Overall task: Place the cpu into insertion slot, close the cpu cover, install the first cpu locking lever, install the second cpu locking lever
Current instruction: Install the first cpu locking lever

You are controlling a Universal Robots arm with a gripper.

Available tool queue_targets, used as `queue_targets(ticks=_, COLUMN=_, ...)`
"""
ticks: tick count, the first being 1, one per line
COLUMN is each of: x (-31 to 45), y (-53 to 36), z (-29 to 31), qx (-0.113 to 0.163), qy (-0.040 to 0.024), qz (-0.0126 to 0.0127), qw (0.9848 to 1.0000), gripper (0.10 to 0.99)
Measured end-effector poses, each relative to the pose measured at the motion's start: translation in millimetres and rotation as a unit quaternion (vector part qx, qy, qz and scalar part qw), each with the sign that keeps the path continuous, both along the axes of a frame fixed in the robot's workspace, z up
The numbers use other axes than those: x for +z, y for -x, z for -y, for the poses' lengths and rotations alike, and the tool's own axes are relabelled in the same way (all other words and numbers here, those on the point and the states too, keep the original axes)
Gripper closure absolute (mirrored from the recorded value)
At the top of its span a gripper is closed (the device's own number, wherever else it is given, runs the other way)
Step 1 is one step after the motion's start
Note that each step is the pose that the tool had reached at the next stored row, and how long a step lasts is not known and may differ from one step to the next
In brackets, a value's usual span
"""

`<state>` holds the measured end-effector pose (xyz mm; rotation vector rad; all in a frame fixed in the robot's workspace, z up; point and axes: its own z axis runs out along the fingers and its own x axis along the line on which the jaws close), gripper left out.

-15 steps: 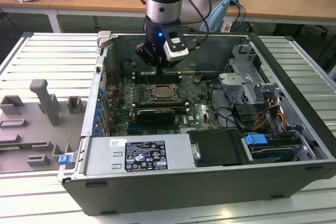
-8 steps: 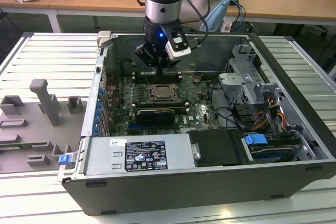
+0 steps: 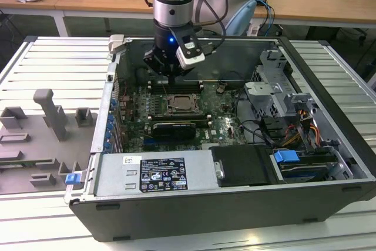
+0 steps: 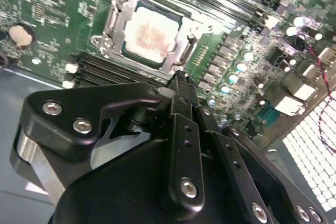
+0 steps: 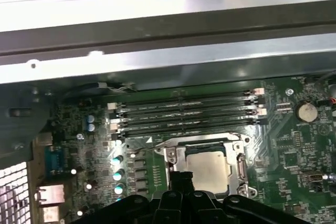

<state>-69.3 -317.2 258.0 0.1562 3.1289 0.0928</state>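
Cpu [image 4: 151, 33], dull silver, sits framed by cpu cover [image 4: 113, 22]; gripper [image 4: 180, 80] narrow, holding nothing.

Open room over the cpu cover [image 4: 113, 22]; memory slots [image 5: 184, 111] and case wall [image 5: 168, 56] close beside.

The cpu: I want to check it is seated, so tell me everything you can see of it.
The cpu is a flat square chip with a dull silver-grey metal top, faintly pinkish at its middle. It lies flat, set into the motherboard, beside the memory slots. The cpu cover, a silver frame, lies around its edges. The gripper stands at the frame's edge, off the chip.
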Motion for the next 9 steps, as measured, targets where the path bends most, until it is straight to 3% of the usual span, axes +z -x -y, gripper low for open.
queue_targets(ticks=2, x=-0.3, y=1.6, z=-0.1, qx=0.007, qy=-0.0006, qz=0.0, qw=1.0, gripper=0.98)
queue_targets(ticks=6, x=-0.9, y=1.8, z=0.0, qx=0.051, qy=-0.0005, qz=-0.0001, qw=0.9987, gripper=0.98)
queue_targets(ticks=9, x=-1.0, y=6.0, z=0.0, qx=0.052, qy=-0.0012, qz=-0.0001, qw=0.9986, gripper=0.98)
